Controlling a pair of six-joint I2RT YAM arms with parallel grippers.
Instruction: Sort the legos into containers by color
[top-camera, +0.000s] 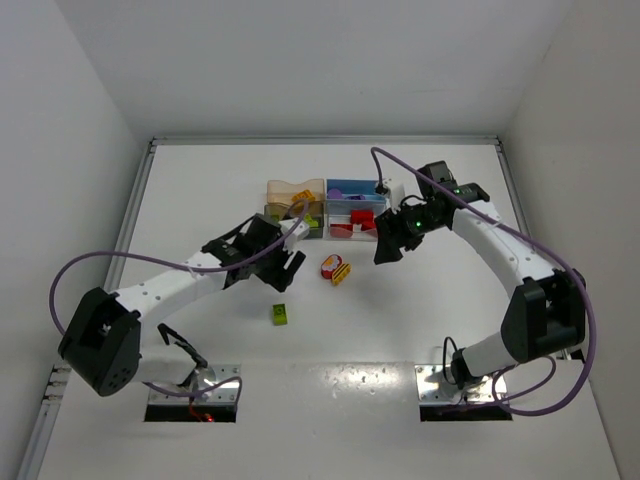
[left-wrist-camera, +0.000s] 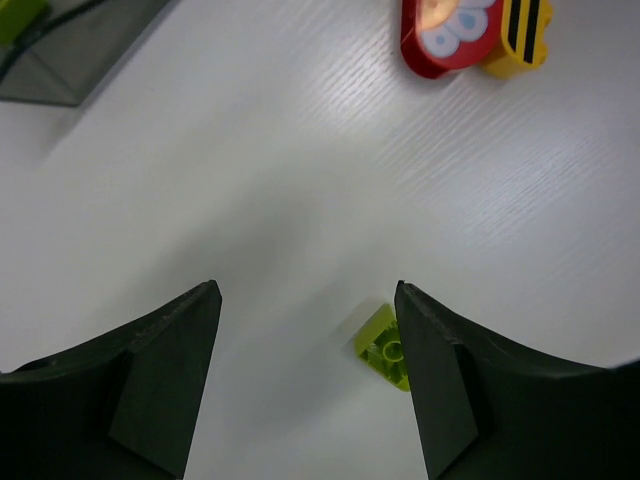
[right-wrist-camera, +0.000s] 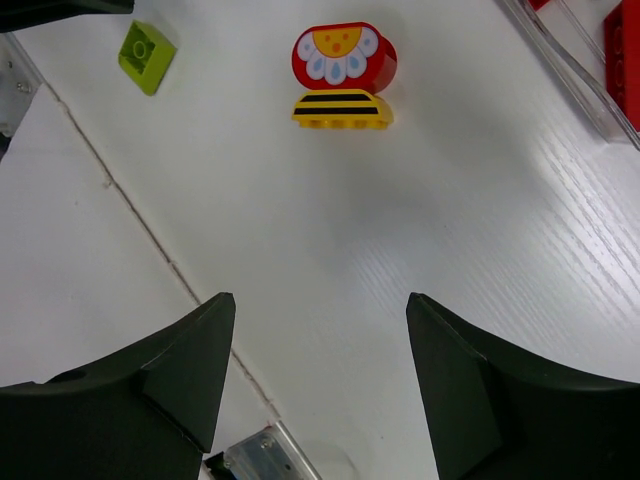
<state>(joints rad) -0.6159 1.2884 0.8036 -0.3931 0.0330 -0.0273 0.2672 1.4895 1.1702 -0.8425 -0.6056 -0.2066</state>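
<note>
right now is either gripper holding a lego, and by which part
Nothing is held. The left gripper and right gripper are both open and empty; the green lego lies on the table.

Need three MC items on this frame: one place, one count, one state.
1. Where is the loose green lego?
A. on the table
B. held in the air
C. stacked on another lego

2. How many legos lie loose on the table?
A. one
B. three
C. six

3. Left gripper?
A. shut, empty
B. shut on a lego
C. open, empty

1 A: it lies alone on the table.
2 B: green lego, red lego, yellow lego.
3 C: jaws stand apart, nothing held between.
</note>
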